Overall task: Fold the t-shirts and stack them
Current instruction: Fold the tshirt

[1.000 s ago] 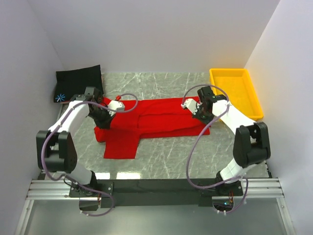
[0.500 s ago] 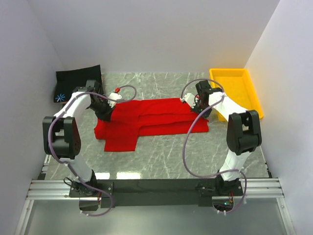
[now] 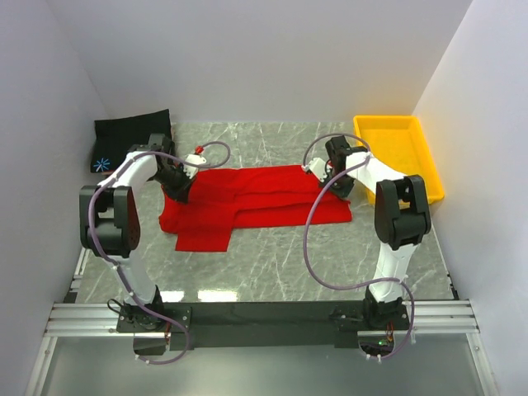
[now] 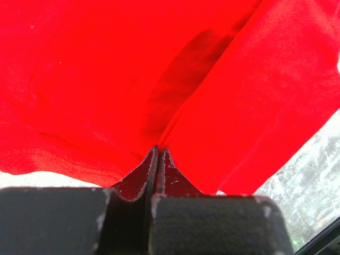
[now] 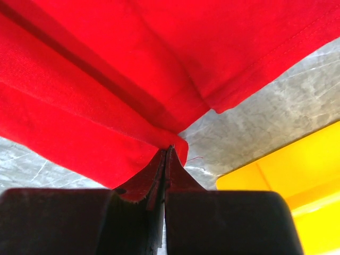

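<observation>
On marble top [image 3: 280, 264], white walls [image 3: 247, 58] around: red shirt [image 3: 264, 194] laid crosswise.
Left gripper [image 4: 158, 159], right gripper [image 5: 168, 156] clamp its ends; black shirt [image 3: 132, 132] far left, tray [image 3: 400, 153] far right.

White-walled booth, marble-look tabletop.
Plain white walls [image 3: 264, 58] at back and both sides. Grey-green veined table [image 3: 280, 264], evenly lit, with pale glare patches at its front edge. Aluminium rails [image 3: 264, 318] run along the near side.
</observation>
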`<state>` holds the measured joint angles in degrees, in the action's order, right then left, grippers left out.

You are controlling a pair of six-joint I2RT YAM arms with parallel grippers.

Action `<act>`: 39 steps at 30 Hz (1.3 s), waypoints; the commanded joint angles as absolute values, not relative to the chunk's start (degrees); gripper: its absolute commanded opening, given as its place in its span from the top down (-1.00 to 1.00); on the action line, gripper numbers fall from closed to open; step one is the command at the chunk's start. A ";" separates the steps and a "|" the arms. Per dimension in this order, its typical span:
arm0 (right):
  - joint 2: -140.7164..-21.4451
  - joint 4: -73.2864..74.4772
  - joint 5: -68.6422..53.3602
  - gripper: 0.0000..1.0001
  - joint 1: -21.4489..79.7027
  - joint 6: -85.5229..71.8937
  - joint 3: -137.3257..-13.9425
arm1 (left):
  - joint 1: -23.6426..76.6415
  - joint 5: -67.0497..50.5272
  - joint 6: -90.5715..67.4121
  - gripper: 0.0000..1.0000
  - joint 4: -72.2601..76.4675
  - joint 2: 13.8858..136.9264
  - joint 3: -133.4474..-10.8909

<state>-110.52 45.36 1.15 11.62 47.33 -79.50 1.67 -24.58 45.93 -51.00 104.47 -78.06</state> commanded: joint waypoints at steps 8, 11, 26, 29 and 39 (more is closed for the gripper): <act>-114.69 43.51 5.09 1.00 11.25 45.35 -85.17 | 1.05 -22.68 42.63 0.99 -45.88 108.10 -80.42; -116.71 43.68 6.76 0.92 11.51 43.96 -86.92 | 1.05 -21.98 40.53 0.89 -44.39 109.16 -80.95; -109.78 54.57 3.26 0.17 11.69 34.20 -94.40 | 2.10 -27.34 42.71 -0.12 -49.04 87.48 -69.45; -108.11 55.37 2.02 0.22 11.60 32.62 -92.03 | 4.39 -25.24 43.50 -0.11 -47.38 83.51 -62.51; -102.84 56.69 1.40 0.28 11.60 28.92 -86.40 | 14.76 -19.60 42.10 -0.11 -38.69 77.34 -45.97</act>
